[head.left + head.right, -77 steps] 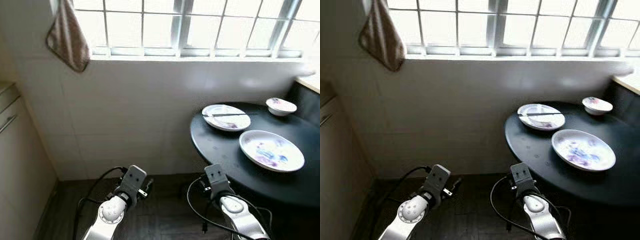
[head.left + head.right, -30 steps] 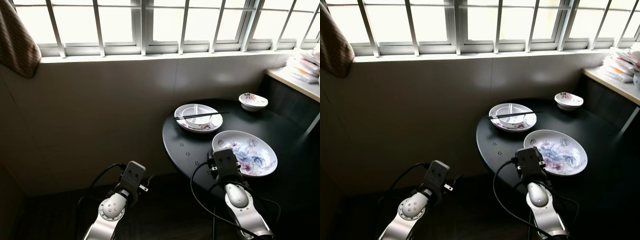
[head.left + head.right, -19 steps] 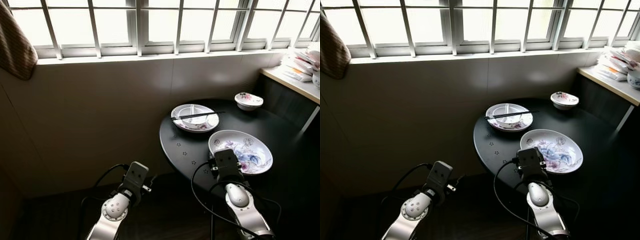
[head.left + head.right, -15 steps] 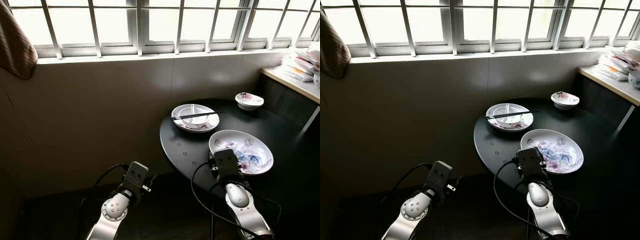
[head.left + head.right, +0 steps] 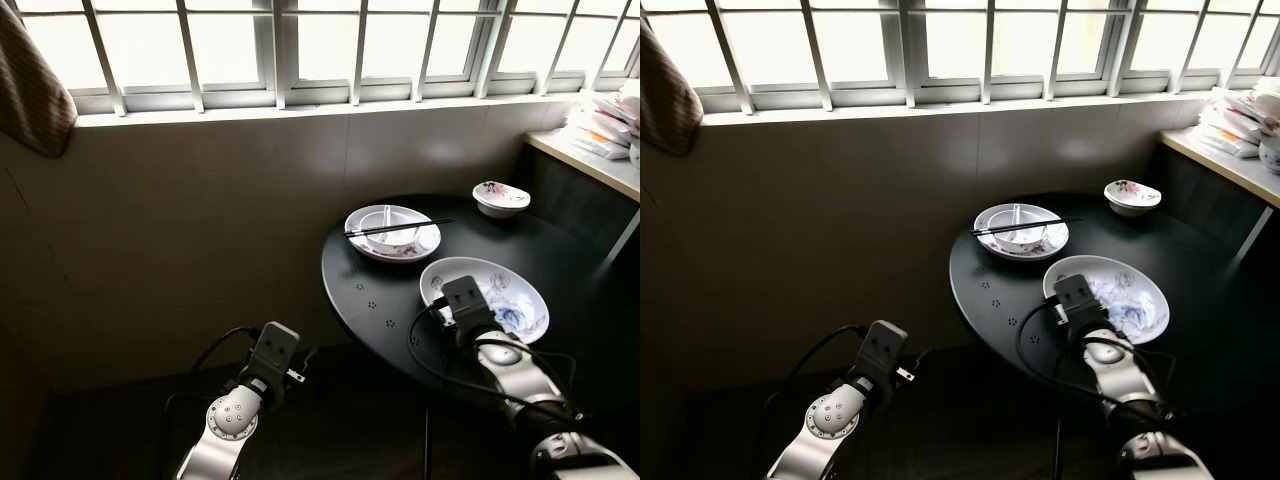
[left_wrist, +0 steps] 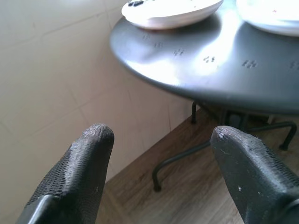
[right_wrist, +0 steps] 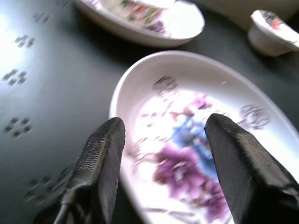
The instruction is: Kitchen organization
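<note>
On table [image 5: 400, 290], oval dish [image 5: 505, 290] w/ right gripper [image 7: 163, 154] over rim.

Barred window [image 5: 320, 45], hanging cloth [image 5: 30, 85]

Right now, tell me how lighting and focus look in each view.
Head views: window blown out, wall and floor below in shadow. Left wrist view: glare on the black table. Right wrist view: oval floral dish softly blurred between the right end effector fingers.
</note>
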You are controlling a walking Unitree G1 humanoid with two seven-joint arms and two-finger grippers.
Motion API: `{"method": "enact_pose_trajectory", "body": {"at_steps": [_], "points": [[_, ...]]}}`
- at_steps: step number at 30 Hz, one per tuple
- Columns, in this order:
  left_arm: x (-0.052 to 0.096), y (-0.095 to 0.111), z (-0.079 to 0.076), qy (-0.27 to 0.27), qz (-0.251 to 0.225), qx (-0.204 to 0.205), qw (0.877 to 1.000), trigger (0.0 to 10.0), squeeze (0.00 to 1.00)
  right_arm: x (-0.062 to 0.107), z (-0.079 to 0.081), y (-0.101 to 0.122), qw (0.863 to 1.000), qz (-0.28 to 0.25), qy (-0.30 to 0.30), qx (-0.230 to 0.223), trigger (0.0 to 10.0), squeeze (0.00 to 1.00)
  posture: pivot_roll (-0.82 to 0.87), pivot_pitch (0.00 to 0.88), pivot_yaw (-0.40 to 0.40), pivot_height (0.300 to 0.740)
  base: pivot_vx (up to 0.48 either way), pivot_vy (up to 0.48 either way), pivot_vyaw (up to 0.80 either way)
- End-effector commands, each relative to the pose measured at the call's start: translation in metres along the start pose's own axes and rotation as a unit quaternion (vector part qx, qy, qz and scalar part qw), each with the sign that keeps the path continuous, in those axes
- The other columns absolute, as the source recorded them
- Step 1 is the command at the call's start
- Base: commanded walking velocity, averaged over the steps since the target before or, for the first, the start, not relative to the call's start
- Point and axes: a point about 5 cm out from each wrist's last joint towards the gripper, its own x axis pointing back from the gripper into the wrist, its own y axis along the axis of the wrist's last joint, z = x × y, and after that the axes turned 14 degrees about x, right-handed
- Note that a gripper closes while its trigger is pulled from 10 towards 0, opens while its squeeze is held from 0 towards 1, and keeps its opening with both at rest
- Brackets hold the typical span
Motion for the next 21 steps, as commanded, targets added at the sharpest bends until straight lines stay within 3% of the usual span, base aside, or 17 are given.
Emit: {"method": "enact_pose_trajectory", "body": {"at_steps": [1,2,5,6,9,14,21], "points": [[0.000,0.000,0.000,0.001,0.001,-0.003,1.000,10.0,0.00,0.000,0.013,0.000,1.000,-0.010,0.023,-0.015,10.0,0.00,0.04,0.000,-0.042,0.740,0.000,0.000,0.00],[0.000,0.000,0.001,0.001,0.001,-0.003,1.000,10.0,0.00,0.003,0.019,0.021,0.996,-0.084,0.010,-0.008,10.0,0.00,0.05,0.000,-0.040,0.740,0.000,0.000,0.00],[0.001,0.000,0.001,0.002,0.001,-0.003,1.000,10.0,0.00,0.009,0.026,0.043,0.986,-0.164,0.007,0.013,10.0,0.00,0.05,0.000,-0.035,0.740,0.000,0.000,0.00],[0.001,0.000,0.002,0.002,0.001,-0.003,1.000,10.0,0.00,0.014,0.032,0.058,0.974,-0.221,0.008,0.045,10.0,0.00,0.04,0.000,-0.033,0.740,0.000,0.000,0.00],[0.001,0.000,0.002,0.001,0.001,-0.004,1.000,10.0,0.00,0.016,0.036,0.069,0.965,-0.257,0.018,0.053,10.0,0.00,0.04,0.000,-0.032,0.740,0.000,0.000,0.00],[0.000,0.000,0.002,0.000,0.001,-0.004,1.000,10.0,0.00,0.020,0.043,0.070,0.958,-0.274,0.032,0.074,10.0,0.00,0.04,0.000,-0.032,0.740,0.000,0.000,0.00],[-0.001,0.001,0.001,-0.001,0.000,-0.004,1.000,10.0,0.00,0.023,0.044,0.059,0.959,-0.270,0.025,0.076,10.0,0.00,0.03,0.000,-0.030,0.740,0.000,0.000,0.00]]}}
